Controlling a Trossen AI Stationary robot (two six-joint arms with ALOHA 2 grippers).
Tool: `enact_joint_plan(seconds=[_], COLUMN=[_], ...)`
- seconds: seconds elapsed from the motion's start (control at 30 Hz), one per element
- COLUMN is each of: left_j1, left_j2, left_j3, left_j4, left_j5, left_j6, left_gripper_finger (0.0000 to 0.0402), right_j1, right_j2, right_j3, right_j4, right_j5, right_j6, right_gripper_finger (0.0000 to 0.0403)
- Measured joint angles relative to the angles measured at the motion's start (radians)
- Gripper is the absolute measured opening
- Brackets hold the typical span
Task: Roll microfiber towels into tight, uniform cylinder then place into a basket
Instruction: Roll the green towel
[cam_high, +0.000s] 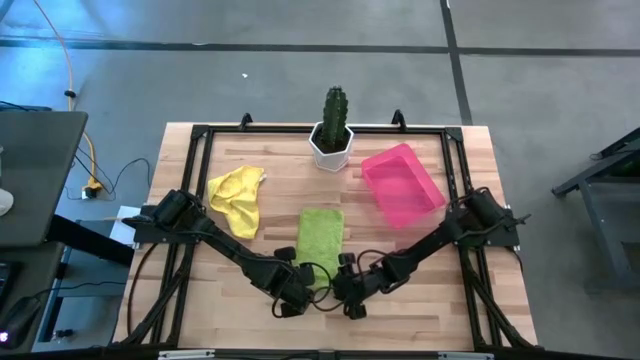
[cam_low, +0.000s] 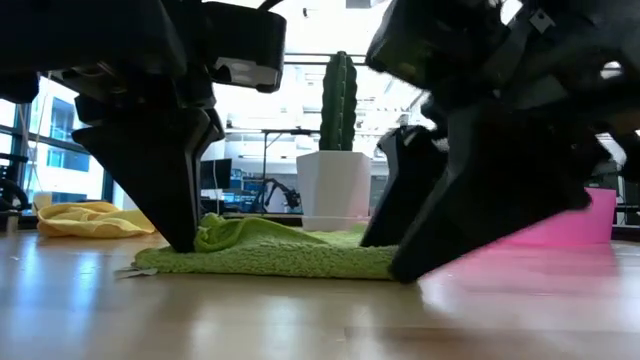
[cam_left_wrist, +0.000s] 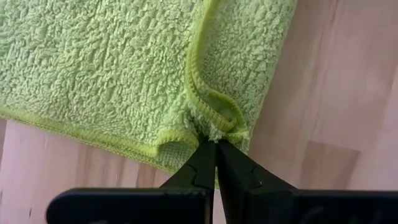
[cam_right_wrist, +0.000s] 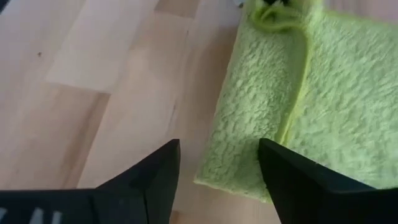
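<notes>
A lime green microfiber towel (cam_high: 321, 233) lies flat on the wooden table near its front middle. My left gripper (cam_left_wrist: 216, 144) is shut on the towel's near edge, by its near left corner. My right gripper (cam_right_wrist: 217, 163) is open. Its two fingers stand either side of the towel's near right corner (cam_right_wrist: 231, 171); I cannot tell whether they touch it. A crumpled yellow towel (cam_high: 238, 198) lies at the far left. The pink basket (cam_high: 402, 185) stands at the far right with nothing in it. My left gripper pinches the green towel's hemmed near edge (cam_left_wrist: 217, 126) between its two fingertips, slanting steeply down from the near side. The cloth bunches into a small raised fold at the fingers, more than one layer by the look of the hems. The rest lies slack on the table.
A white hexagonal pot with a cactus (cam_high: 332, 140) stands at the far middle, between the yellow towel and the basket. A black frame (cam_high: 200, 140) runs along the table's edges. Bare wood lies near the front edge on both sides of the grippers.
</notes>
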Motion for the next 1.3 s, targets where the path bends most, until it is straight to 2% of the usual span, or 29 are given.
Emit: enact_joint_plan(seconds=[0.23,0.43,0.6,0.67,0.9,1.03,1.17,1.3], left_j1=[-0.001,-0.001,-0.001,0.0,-0.036,-0.08,-0.096,-0.073], left_j2=[0.0,0.0,0.0,0.0,-0.001,-0.009,-0.005,-0.002], left_j3=[0.0,0.0,0.003,0.02,0.15,0.173,0.173,0.173], left_j4=[0.0,-0.021,-0.131,-0.224,-0.405,-0.244,-0.138,-0.081], left_j5=[0.011,0.039,0.045,0.049,0.043,-0.004,0.078,0.081], left_j6=[-0.019,0.12,0.159,0.168,0.212,0.242,0.354,0.371], left_gripper_finger=[0.0008,0.005,0.0087,0.0097,0.0096,0.0089,0.0089,0.0094], right_j1=[0.001,-0.003,-0.004,-0.005,-0.005,-0.004,-0.004,-0.004], right_j2=[0.024,0.026,0.027,0.028,0.029,0.029,0.029,0.03], right_j3=[0.002,0.002,0.002,0.002,0.001,0.001,0.0,-0.001], right_j4=[0.003,0.002,0.002,0.0,-0.004,0.0,0.009,0.022], right_j5=[0.007,0.004,0.002,0.001,0.001,0.003,0.004,0.004], right_j6=[0.018,0.02,0.02,0.02,0.02,0.02,0.02,0.02], right_gripper_finger=[0.0199,0.0183,0.0177,0.0177,0.0177,0.0177,0.0177,0.0177])
